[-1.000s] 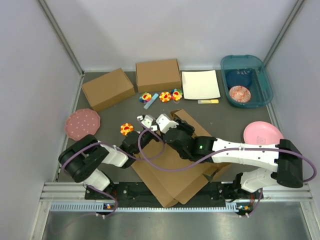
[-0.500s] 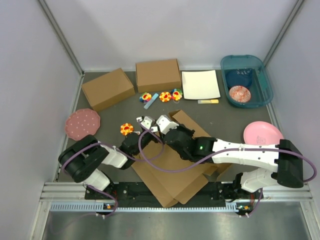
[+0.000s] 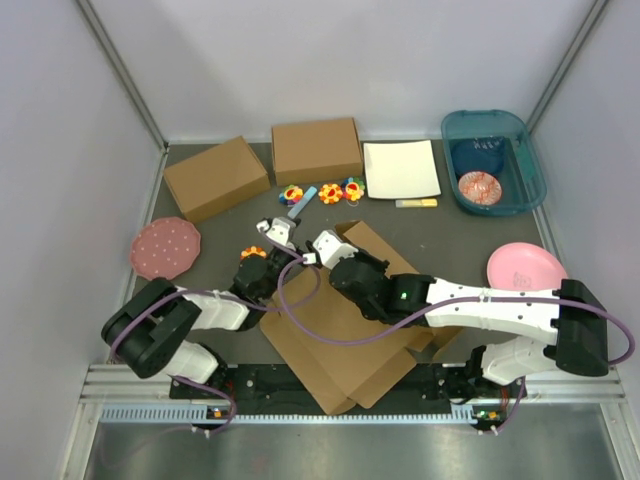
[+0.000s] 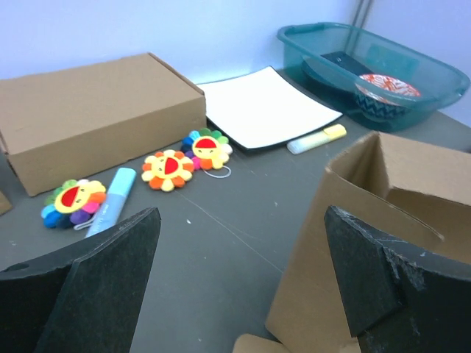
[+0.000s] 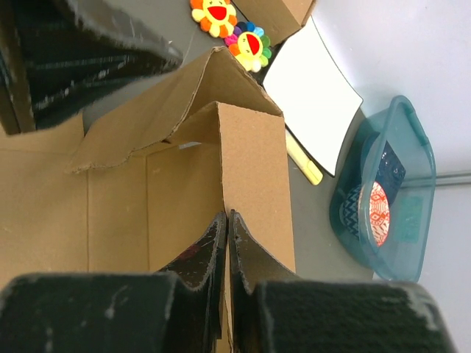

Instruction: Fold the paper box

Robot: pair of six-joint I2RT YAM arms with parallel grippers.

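Where the near middle of the dark grey table (image 3: 460,235) lay between the two arms, the plain brown corrugated-cardboard paper box (image 3: 340,360) sat as a large die-cut sheet. It was mostly flat, with flaps at its far end standing up into a corner. The right gripper (image 5: 227,218) pressed its black fingers together on the edge of one upright flap. Just left of that raised corner, the left gripper (image 4: 241,220) hung over bare table, fingers spread wide and nothing between them.

Beyond it lay rainbow flower-shaped toys (image 4: 170,168) and a light blue marker (image 3: 301,201). Farther back were two closed brown cardboard boxes (image 3: 216,177), a white rectangular sheet (image 3: 401,168) and a small yellow marker (image 3: 416,203). A teal plastic bin (image 3: 533,170) at the far right held a patterned bowl (image 3: 478,186). A speckled pink round plate (image 3: 165,248) lay at the left edge and a plain pink plate (image 3: 526,267) at the right.
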